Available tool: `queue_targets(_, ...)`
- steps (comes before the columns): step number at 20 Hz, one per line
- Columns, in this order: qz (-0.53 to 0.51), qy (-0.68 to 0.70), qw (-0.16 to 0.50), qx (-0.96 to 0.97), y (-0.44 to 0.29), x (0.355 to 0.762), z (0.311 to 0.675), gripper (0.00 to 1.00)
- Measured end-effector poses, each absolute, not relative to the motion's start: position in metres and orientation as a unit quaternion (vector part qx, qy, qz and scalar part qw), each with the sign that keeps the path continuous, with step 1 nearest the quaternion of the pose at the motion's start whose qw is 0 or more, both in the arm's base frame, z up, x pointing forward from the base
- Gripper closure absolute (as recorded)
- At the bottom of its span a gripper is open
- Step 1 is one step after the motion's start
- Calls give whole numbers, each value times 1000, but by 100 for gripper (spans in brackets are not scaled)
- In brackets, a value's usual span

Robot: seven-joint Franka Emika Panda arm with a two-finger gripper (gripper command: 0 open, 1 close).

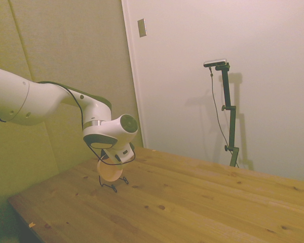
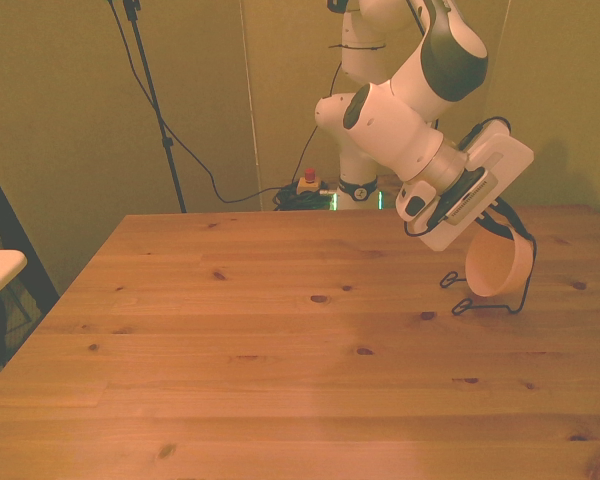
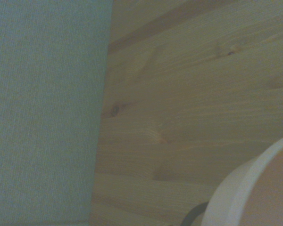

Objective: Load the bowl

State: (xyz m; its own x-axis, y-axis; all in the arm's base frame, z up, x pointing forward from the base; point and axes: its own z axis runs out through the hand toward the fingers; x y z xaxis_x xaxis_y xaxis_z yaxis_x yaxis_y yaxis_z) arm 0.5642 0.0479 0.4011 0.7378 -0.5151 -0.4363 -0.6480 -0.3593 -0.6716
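The gripper [image 2: 500, 222] is seen low over the table [image 2: 280, 340], and its fingers are closed. Just below it, the bowl [image 2: 498, 265] is tilted on edge in a black wire rack [image 2: 480, 295]. No writing can be read. Bare wood is left open toward the front view's left.

The wooden table [image 2: 280, 350] lies bare across its whole middle, near side and the front view's left, so a gripper could pass freely there. The only obstacles stand near the far edge on the front view's right: a thin black wire rack [image 2: 485, 296] with the bowl [image 2: 498, 264] tilted on edge in it. The gripper [image 2: 480, 215] hangs right over them.
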Motion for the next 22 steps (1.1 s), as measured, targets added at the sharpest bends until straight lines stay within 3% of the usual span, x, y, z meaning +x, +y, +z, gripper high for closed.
queue_targets(9, 74, 365, 440, -817, 43, 562, 389, 100)
queue_targets(10, 74, 367, 439, -817, 42, 562, 388, 0)
queue_targets(22, 69, 371, 440, -815, 35, 562, 386, 0)
